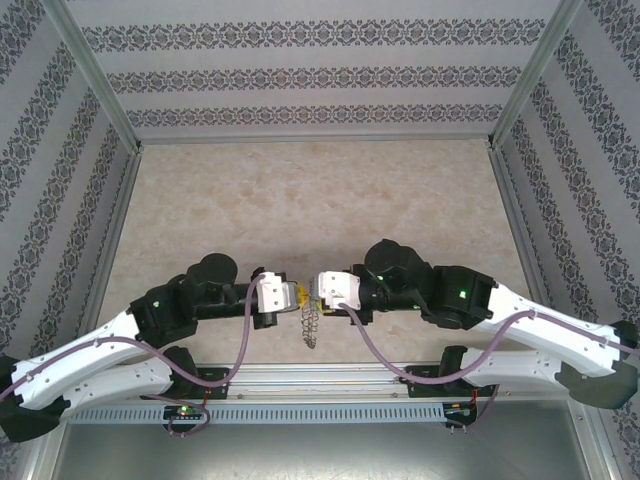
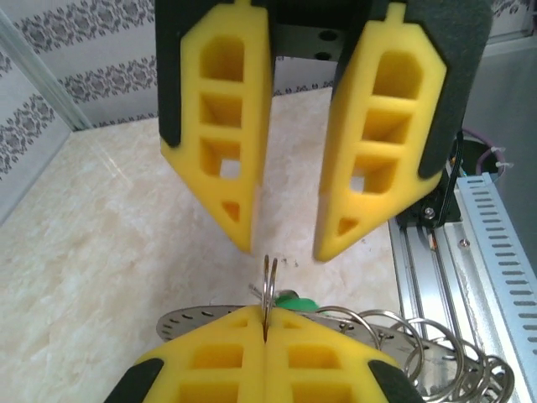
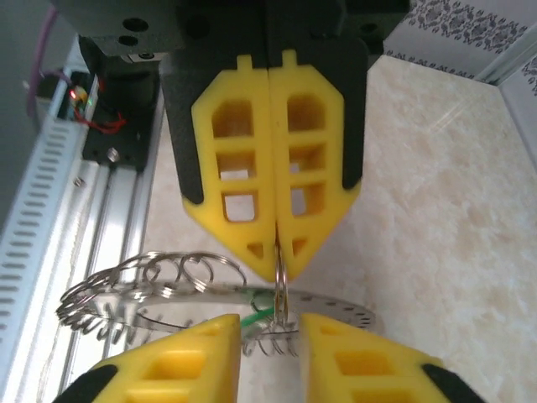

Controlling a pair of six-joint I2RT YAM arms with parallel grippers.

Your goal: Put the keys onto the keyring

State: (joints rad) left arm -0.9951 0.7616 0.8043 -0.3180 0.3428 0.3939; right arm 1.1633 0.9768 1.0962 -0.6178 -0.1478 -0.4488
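Beige tabletop (image 1: 300,200): left jaws pinch keyring (image 1: 309,325) (right jaws parted).

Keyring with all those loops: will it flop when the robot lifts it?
Probably only the loops: the keyring is a thin, stiff band hung with loose wire loops, likely to swing. It looks light, being thin metal. It might twist, since the left gripper pinches one narrow ring.

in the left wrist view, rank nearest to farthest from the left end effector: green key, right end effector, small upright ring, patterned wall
1. small upright ring, pinched in the left end effector
2. green key, just right of it
3. right end effector, open, facing from beyond
4. patterned wall, far back left
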